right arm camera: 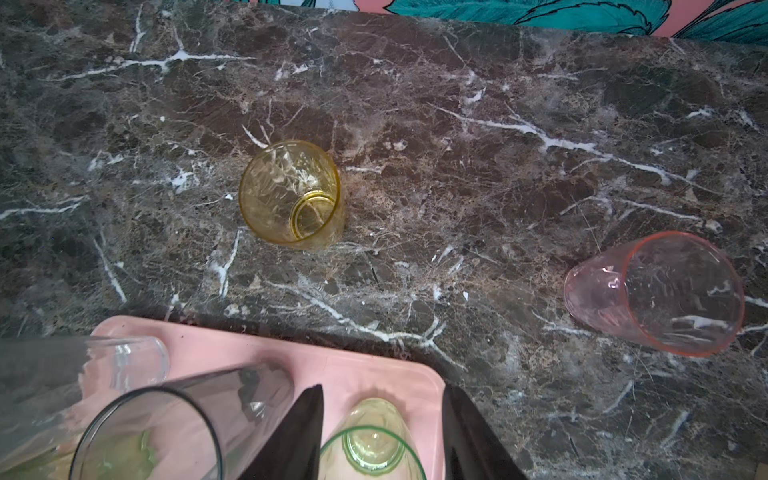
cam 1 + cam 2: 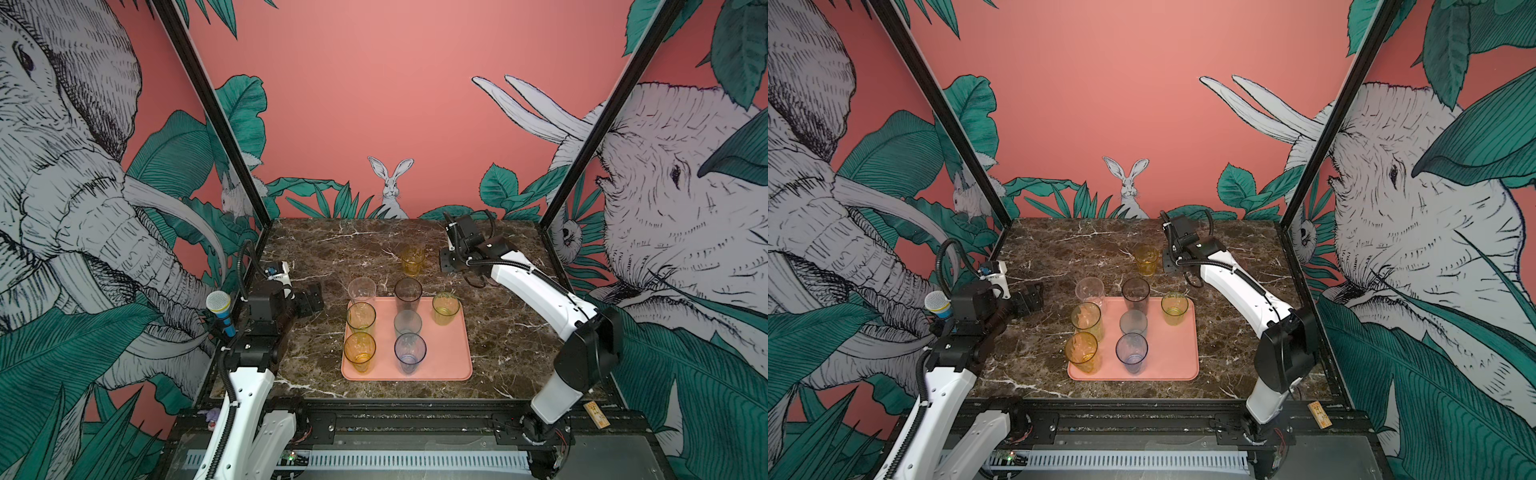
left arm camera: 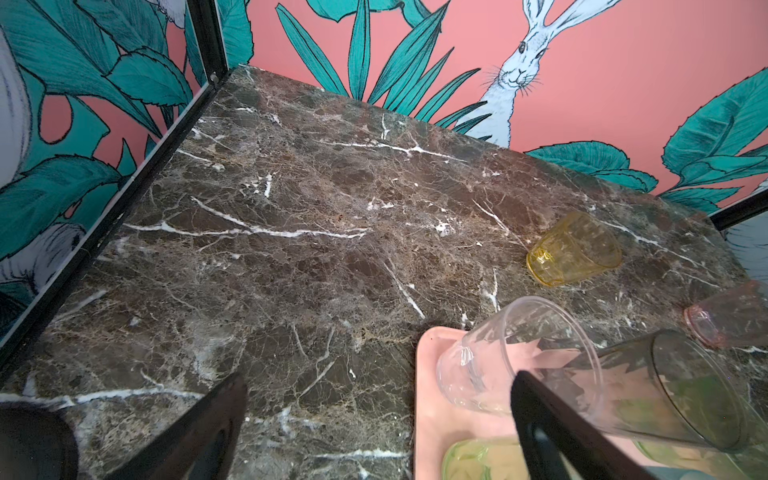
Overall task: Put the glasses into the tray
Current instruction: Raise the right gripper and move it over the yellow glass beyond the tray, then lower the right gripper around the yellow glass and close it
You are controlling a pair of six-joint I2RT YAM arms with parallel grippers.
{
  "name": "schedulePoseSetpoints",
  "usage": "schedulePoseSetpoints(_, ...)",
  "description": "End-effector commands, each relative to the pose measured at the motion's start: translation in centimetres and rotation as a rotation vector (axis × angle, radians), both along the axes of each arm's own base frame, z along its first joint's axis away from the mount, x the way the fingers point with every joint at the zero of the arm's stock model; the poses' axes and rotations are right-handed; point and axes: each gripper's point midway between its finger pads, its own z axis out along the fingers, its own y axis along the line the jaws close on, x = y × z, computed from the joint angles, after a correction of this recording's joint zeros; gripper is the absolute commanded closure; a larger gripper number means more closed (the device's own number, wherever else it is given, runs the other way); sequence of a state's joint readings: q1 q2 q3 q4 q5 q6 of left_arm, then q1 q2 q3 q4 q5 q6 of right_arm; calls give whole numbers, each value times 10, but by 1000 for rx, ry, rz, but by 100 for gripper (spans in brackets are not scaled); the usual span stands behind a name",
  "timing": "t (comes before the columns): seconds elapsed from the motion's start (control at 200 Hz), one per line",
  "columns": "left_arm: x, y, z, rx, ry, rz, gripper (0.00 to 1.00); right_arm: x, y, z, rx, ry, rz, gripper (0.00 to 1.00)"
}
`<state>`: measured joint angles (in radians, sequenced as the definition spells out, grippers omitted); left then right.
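Seven glasses (image 2: 410,353) stand in the tray (image 2: 451,353). Right pincer (image 1: 382,388) slack, jaws apart over short green glass (image 1: 374,446), likely releasing it there. Beyond it on marble (image 1: 478,174): amber glass (image 1: 291,195), pink glass (image 1: 656,295). Left pincer (image 3: 379,378) wide open, empty.

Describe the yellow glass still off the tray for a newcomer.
Find the pink tray on the marble table. Past its far edge, toward the rabbit wall, a short yellow glass stands upright on bare marble, the only yellow one off the tray.
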<state>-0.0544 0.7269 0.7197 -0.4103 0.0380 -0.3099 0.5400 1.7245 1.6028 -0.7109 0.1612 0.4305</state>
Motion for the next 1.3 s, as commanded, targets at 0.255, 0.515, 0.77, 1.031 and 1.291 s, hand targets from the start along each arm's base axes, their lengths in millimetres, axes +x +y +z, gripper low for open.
schedulePoseSetpoints(0.255, -2, 7, 15, 46, -32, 18, 0, 56, 13, -4, 52, -12, -18, 51)
schedulePoseSetpoints(0.515, -4, 10, 14, 58, -30, 33, 0, 82, 25, -32, 54, 54, -17, 51)
schedulePoseSetpoints(0.77, -3, 11, 11, 70, -28, 36, 0, 95, 42, -54, 88, 114, 4, 52)
schedulePoseSetpoints(1.031, -1, 11, 10, 77, -23, 32, 0, 98, 53, -77, 116, 173, 6, 54)
schedulePoseSetpoints(1.291, 4, 9, 6, 67, -8, 27, 1, 102, 57, -95, 120, 212, -6, 57)
